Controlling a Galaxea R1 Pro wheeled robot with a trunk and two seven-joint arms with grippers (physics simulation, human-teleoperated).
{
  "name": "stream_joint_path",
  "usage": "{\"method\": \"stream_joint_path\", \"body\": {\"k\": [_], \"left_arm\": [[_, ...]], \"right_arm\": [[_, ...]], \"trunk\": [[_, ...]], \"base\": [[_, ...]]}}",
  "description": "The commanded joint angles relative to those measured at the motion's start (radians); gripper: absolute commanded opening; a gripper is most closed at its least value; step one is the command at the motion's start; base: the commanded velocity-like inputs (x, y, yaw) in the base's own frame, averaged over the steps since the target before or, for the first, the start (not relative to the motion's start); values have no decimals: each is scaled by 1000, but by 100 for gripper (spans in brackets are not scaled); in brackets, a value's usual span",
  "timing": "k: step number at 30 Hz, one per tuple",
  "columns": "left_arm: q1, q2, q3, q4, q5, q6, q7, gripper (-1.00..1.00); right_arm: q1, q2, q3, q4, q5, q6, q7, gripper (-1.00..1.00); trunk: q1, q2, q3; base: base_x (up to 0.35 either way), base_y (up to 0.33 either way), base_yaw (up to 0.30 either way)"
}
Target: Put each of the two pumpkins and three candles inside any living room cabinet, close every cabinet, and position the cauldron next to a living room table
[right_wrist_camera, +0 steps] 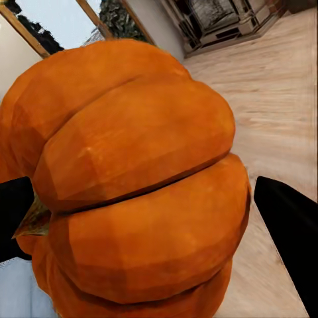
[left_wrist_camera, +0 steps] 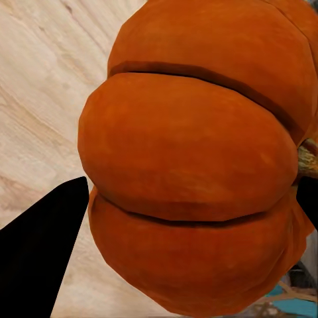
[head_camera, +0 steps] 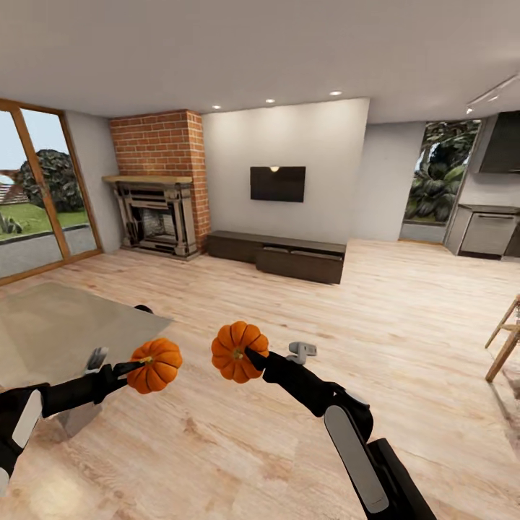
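While both arms reach forward over the wood floor (head_camera: 404, 339) in the head view, the left gripper (head_camera: 137, 370) has its jaws closed around one pumpkin (head_camera: 156, 365), and the right gripper (head_camera: 250, 358) has its jaws closed around the other pumpkin (head_camera: 239, 351); the two sit side by side, slightly apart, in the air above the floor. A glass-topped desk (head_camera: 58, 328) lies beside the left arm. Far across the room the long dark cabinet (head_camera: 278, 255) stands against the white wall under a TV (head_camera: 277, 183), fronts look shut, with a brick fireplace (head_camera: 156, 217) at its left. Left wrist view: pumpkin (left_wrist_camera: 199, 159) up close, one black finger (left_wrist_camera: 40, 252) touching its side, floor behind. Right wrist view: pumpkin (right_wrist_camera: 132, 185) wedged between black fingers (right_wrist_camera: 291, 232), stem (right_wrist_camera: 33, 218) pointing sideways, fireplace (right_wrist_camera: 218, 20) in the distance.
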Motion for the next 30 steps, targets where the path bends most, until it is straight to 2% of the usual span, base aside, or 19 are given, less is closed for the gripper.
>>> {"method": "stream_joint_path", "body": {"k": [1, 7, 16, 17, 24, 30], "left_arm": [[-1, 0, 3, -1, 10, 8, -6, -100], [-1, 2, 5, -1, 9, 1, 1, -100], [-1, 2, 3, 0, 9, 1, 4, -100], [-1, 2, 3, 0, 9, 1, 3, -100], [-1, 2, 4, 1, 9, 1, -1, -100], [-1, 2, 4, 0, 9, 2, 3, -100]], "right_arm": [[-1, 1, -2, 0, -7, 5, 3, -100], [-1, 1, -2, 21, -7, 4, 3, -100], [-1, 1, -3, 21, -6, 1, 3, -100], [-1, 1, -21, 21, -8, 2, 4, -100], [-1, 1, -24, 22, -8, 2, 5, -100], [-1, 1, -24, 22, -8, 2, 5, -100]], "trunk": [[0, -1, 0], [0, -1, 5], [0, -1, 8], [0, -1, 9], [0, -1, 15], [-23, 41, 40]], "base": [[0, 0, -259], [56, 0, -259], [329, 0, -92], [63, 0, -241], [6, 0, -244], [0, 0, -244]]}}
